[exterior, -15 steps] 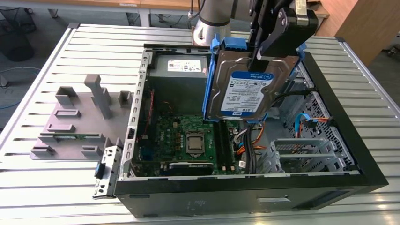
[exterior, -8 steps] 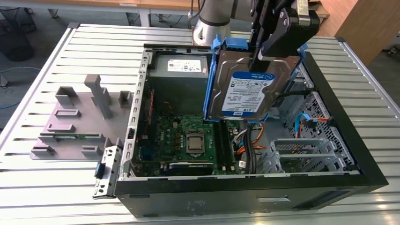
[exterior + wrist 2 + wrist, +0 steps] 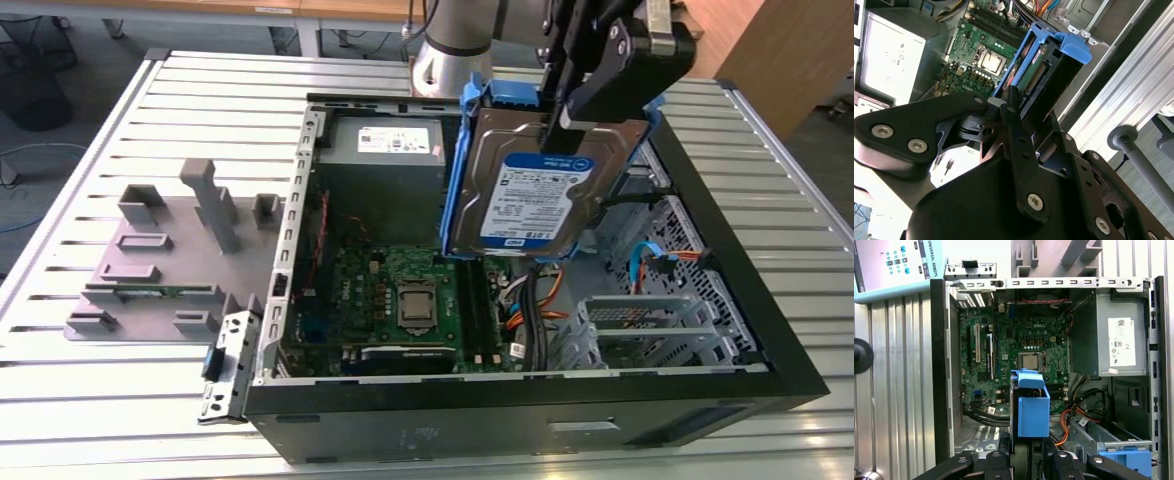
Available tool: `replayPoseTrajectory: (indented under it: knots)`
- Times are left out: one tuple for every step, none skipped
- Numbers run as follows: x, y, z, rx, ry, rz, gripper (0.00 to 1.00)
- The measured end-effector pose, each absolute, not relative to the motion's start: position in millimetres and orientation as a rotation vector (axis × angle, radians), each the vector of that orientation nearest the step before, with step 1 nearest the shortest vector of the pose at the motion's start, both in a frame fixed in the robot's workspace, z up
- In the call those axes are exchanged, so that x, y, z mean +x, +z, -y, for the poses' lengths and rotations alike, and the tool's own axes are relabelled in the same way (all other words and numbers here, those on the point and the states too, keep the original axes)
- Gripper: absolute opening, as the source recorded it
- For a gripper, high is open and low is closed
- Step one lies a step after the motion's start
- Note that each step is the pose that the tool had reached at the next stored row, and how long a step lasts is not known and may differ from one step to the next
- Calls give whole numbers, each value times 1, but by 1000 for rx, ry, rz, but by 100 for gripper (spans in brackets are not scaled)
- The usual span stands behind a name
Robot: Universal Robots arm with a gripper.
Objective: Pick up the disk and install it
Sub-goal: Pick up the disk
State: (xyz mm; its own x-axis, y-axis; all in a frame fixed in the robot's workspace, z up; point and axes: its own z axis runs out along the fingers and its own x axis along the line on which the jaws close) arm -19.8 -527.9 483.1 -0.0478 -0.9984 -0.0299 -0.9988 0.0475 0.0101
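Slatted table (image 3: 94, 400), open PC case (image 3: 534, 412); gripper (image 3: 571, 135) clamps disk (image 3: 527, 205) above mobo (image 3: 380, 290).

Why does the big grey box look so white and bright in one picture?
In the second wrist view, light glares off the power-supply box, bleaching its side almost white; in the first wrist view it is evenly lit and looks grey; in the exterior view the disk gleams.

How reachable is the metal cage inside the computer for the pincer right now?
Probably yes: the case lies open upward and nothing covers the metal cage. But the pincer is shut on the disk, and orange cables lie close beside the cage.
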Motion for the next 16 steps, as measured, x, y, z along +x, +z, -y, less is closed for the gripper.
replayPoseTrajectory:
  knots:
    - [-19,483,528,-2157,44,-2263,35]
    - [-18,483,528,-2157,44,-2263,35]
    - [-18,483,528,-2157,44,-2263,35]
    - [-17,483,528,-2157,44,-2263,35]
    - [-17,483,528,-2158,44,-2263,35]
    - [-16,483,528,-2158,44,-2263,35]
    - [-16,483,528,-2158,44,-2263,35]
    - [-15,483,528,-2158,44,-2263,35]
    - [-14,483,528,-2157,44,-2263,35]
    - [-14,483,528,-2158,44,-2263,35]
    - [-13,483,528,-2158,44,-2263,35]
    - [-13,483,528,-2158,44,-2263,35]
    - [-12,483,528,-2157,44,-2263,35]
    - [-12,483,528,-2157,44,-2263,35]
    - [-11,483,528,-2158,44,-2263,35]
    - [-11,483,528,-2157,44,-2263,35]
